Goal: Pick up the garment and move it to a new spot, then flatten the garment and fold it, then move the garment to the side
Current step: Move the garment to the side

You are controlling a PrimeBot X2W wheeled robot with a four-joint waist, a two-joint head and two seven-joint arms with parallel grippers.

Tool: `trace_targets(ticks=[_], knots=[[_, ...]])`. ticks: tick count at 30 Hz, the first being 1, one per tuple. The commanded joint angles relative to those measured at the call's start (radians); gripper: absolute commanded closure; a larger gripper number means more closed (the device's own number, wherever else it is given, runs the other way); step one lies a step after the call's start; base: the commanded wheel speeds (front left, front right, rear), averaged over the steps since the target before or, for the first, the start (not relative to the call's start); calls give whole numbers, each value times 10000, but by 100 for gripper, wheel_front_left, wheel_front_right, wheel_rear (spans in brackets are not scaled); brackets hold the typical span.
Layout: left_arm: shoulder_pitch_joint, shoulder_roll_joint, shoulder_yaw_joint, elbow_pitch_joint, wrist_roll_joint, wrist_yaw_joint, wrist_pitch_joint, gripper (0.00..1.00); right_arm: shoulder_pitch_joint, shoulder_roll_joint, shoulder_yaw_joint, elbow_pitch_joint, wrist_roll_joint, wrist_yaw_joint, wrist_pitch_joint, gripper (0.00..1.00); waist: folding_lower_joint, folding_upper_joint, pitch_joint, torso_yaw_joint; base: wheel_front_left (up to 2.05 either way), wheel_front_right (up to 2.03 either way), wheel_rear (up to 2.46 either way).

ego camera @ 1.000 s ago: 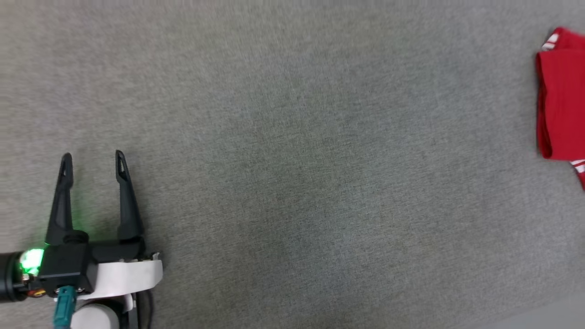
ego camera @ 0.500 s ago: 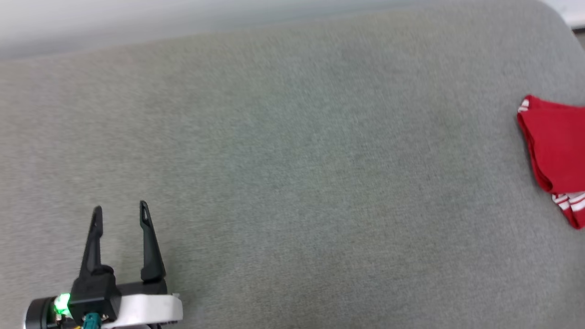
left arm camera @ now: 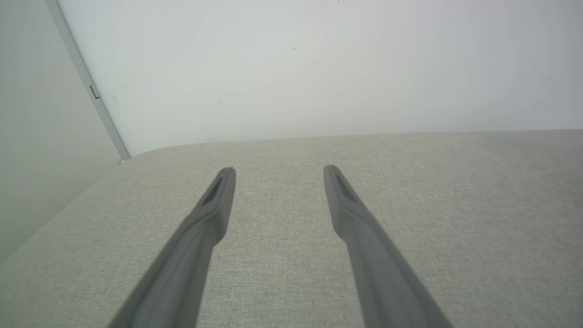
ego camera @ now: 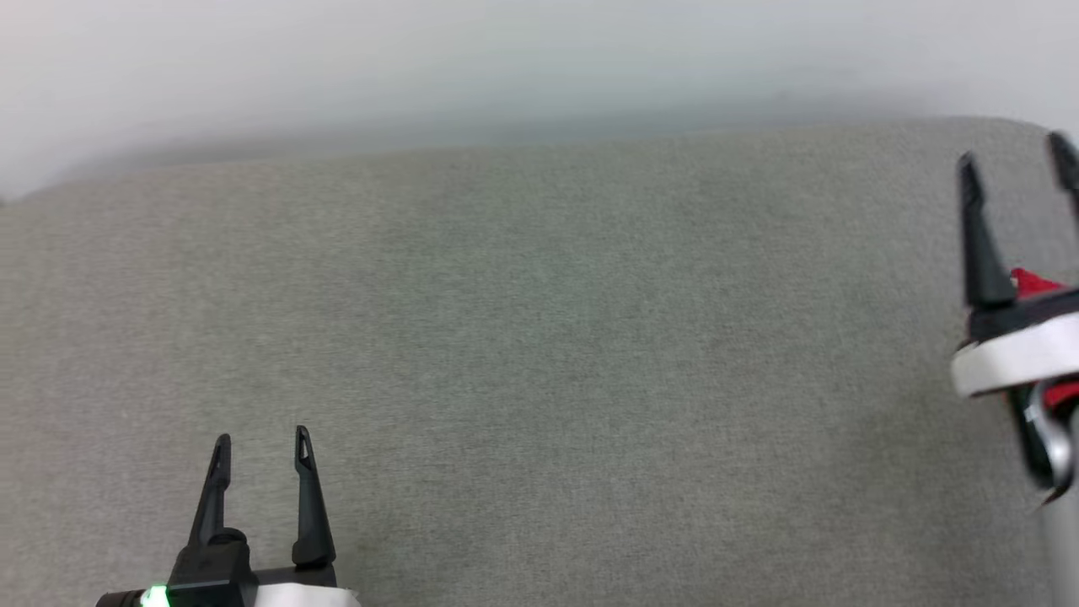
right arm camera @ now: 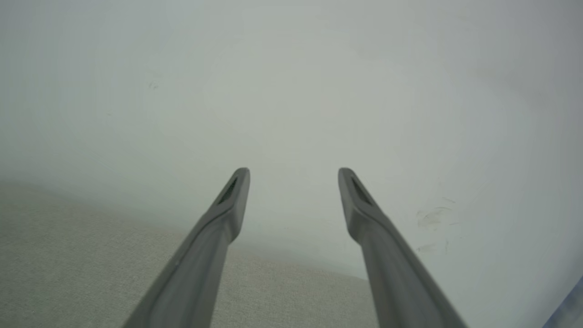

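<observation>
- Far left: the left gripper [ego camera: 261,440] is held well above the grey fabric surface [ego camera: 539,337]. Its fingers are spread with nothing between them, and its wrist view shows just bare cloth running up to a pale wall [ego camera: 506,67].
- Middle: a big stretch of plain grey, well apart from anything red.
- Far right: the right gripper [ego camera: 1014,160] is up by the surface's far right corner. Its fingers are spread too and it's not holding anything. Its wrist camera looks over the far edge at the wall.
- The garment [ego camera: 1030,284] only shows as a couple of red slivers peeking out from behind the right gripper's wrist, at the right edge of the head view. So it lies back toward the robot from those fingertips, not in front of them.
- Can't tell its long axis or how neatly it's folded, there's too little of it in view.
- My read: the right arm is way nearer, so anything more done to the shirt is its job. It'd have to pull back and tip down first.
</observation>
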Motion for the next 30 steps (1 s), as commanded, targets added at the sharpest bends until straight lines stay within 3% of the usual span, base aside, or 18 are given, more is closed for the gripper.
trace_targets(ticks=[1,5,13,30], knots=[[46,-9,-33,36,65,-8,-16,0,331,214,6,-175,-111,-10,-18,0,0,0,-162,163,0,0,0],[75,-29,-95,224,38,-91,-16,0,1218,1054,-21,-783,-296,-10,-19,0,0,0,-393,356,0,0,0],[219,-63,-362,509,77,-190,-16,0,2908,2050,-390,-1113,-107,-8,-21,0,0,0,-948,716,0,0,0],[628,-91,-639,927,-173,-365,-16,0,5618,2606,-657,-2260,425,-8,-21,0,0,0,-1694,915,0,0,0]])
